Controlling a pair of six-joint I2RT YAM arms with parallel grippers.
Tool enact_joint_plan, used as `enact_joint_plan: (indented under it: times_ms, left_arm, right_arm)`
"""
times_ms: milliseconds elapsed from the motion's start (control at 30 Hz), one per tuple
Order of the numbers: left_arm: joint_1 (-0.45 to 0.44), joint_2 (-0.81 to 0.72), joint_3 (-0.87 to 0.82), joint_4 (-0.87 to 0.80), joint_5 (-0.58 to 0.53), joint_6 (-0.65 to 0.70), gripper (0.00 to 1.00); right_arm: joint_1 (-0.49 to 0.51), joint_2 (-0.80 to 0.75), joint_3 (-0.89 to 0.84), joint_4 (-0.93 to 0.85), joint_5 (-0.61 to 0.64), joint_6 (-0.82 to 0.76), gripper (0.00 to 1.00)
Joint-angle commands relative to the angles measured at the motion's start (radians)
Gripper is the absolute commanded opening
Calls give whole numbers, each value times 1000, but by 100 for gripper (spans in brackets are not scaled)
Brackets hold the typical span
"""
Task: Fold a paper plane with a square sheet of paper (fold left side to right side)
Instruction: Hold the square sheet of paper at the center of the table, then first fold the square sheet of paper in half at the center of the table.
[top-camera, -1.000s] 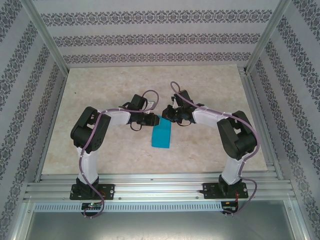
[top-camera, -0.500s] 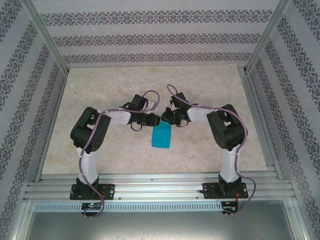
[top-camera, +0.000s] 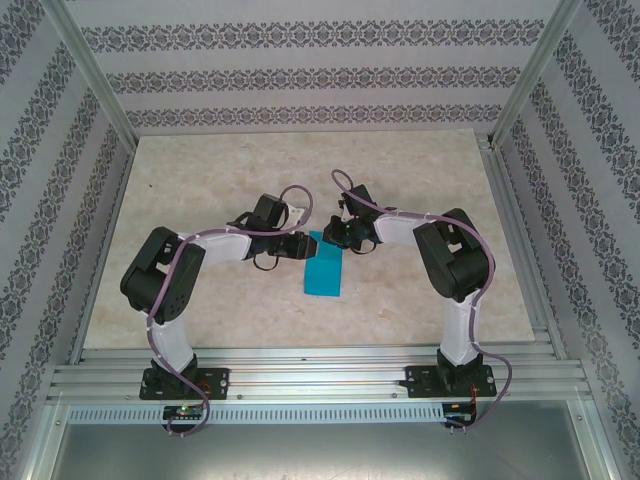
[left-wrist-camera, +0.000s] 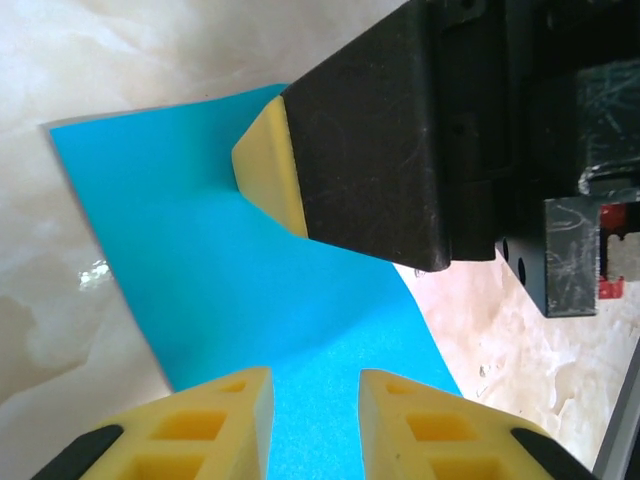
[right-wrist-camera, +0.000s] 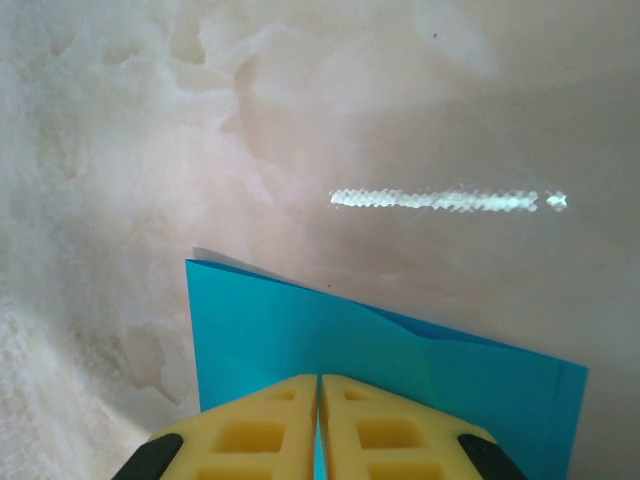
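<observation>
The square sheet of paper lies folded in half as a narrow turquoise strip on the marble table, between my two grippers. In the right wrist view the paper shows two layers with slightly offset edges. My right gripper is shut, its tips pressed down on the paper's far end. The left wrist view shows the yellow tip of one of its fingers touching the sheet. My left gripper is open just above the paper's left edge, with nothing between its fingers.
The marble table top stretches out on all sides of the paper. Aluminium frame posts and patterned walls enclose it. A metal rail carrying both arm bases runs along the near edge.
The right arm has swung in toward the paper's far end and settled there. The left arm's elbow has drawn back to the left, its gripper staying at the paper's edge. The paper has not moved.
</observation>
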Motion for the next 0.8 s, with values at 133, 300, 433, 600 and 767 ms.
enact_joint_plan:
  times_ms: [133, 300, 433, 600, 767]
  left_arm:
    - [-7, 86, 30, 85, 36, -17, 27]
    - [-7, 97, 4, 54, 11, 27, 26]
    - [-11, 91, -23, 32, 24, 68, 25]
    - [-38, 61, -36, -60, 35, 182, 25]
    - [-66, 27, -57, -136, 6, 271, 25]
  right_arm:
    - [1, 34, -2, -89, 60, -32, 11]
    - [0, 34, 4, -103, 68, -41, 11]
    - [1, 39, 6, -115, 71, -46, 11]
    - [1, 38, 8, -125, 77, -48, 11]
    - [2, 39, 12, -135, 82, -51, 11]
